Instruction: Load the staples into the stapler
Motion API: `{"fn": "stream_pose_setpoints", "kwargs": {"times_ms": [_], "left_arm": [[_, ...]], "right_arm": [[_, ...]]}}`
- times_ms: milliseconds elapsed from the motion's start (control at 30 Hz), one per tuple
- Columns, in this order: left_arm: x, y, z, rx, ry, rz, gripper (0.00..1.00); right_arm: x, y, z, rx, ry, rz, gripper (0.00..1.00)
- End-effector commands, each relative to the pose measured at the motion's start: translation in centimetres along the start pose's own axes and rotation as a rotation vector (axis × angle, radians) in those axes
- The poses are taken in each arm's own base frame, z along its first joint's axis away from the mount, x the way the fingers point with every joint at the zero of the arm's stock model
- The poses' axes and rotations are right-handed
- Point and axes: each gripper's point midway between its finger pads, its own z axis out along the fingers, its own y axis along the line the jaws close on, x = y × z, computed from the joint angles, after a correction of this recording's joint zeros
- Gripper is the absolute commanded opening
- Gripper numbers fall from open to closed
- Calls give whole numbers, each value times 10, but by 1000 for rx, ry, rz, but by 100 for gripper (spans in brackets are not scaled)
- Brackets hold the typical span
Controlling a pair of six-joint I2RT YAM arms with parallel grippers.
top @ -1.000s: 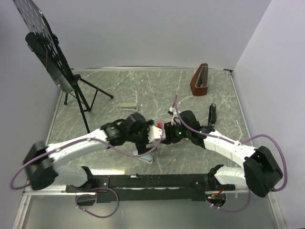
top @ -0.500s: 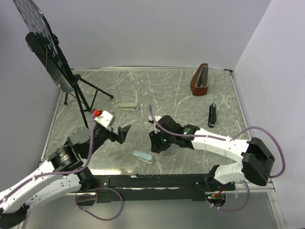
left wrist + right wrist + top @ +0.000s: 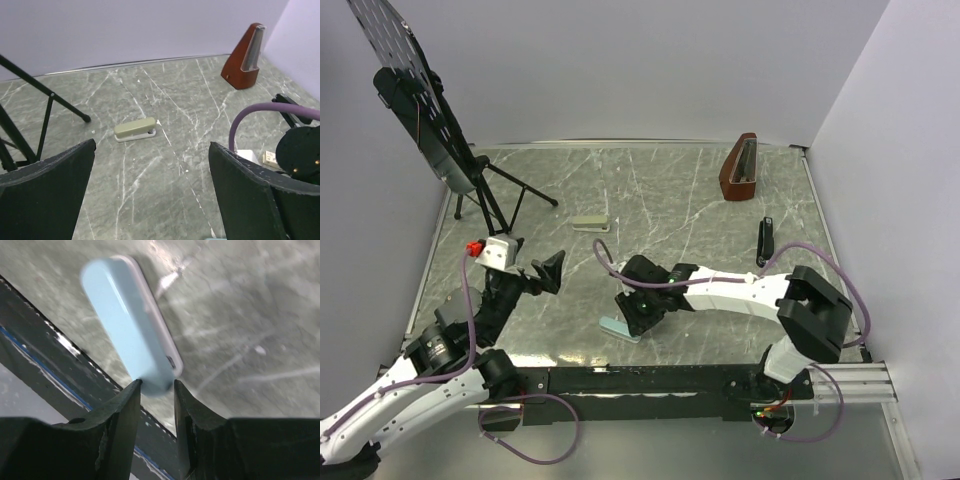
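Three units on tabletop (image 3: 660, 190) — black stapler (image 3: 765, 241), grey-green stapler (image 3: 588, 223), blue stapler (image 3: 130, 320). Left end effector (image 3: 151, 150) released; right end effector (image 3: 157, 390) — grip indeterminate.

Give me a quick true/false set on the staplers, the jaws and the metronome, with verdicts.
1. The black stapler lies free, with neither gripper on it. True.
2. The left gripper has its jaws shut. False: they are wide open with nothing between them.
3. The right gripper is at the light-blue stapler, near the front edge. True.
4. The metronome lies tipped on its side. False: it stands upright near the far right corner.
5. The grey-green stapler touches the black stapler. False: they are well apart, the grey-green one mid-table and the black one at the right.
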Motion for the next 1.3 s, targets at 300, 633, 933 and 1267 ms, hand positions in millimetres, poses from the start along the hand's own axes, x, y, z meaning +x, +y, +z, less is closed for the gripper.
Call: {"fn": "stream_pose_setpoints", "kwargs": {"times_ms": [300, 633, 933, 1267], "left_arm": [[-13, 14, -4, -62, -54, -41, 99], [-21, 28, -13, -113, -97, -76, 100], [-32, 49, -26, -197, -155, -139, 99], [-35, 52, -31, -197, -174, -157, 99]], "right_arm": [[4, -2, -9, 83, 29, -45, 42], [-47, 21, -46, 62, -119, -260, 69], [-38, 30, -17, 147, -31, -378, 73], [-29, 13, 17, 235, 68, -386, 51]]}}
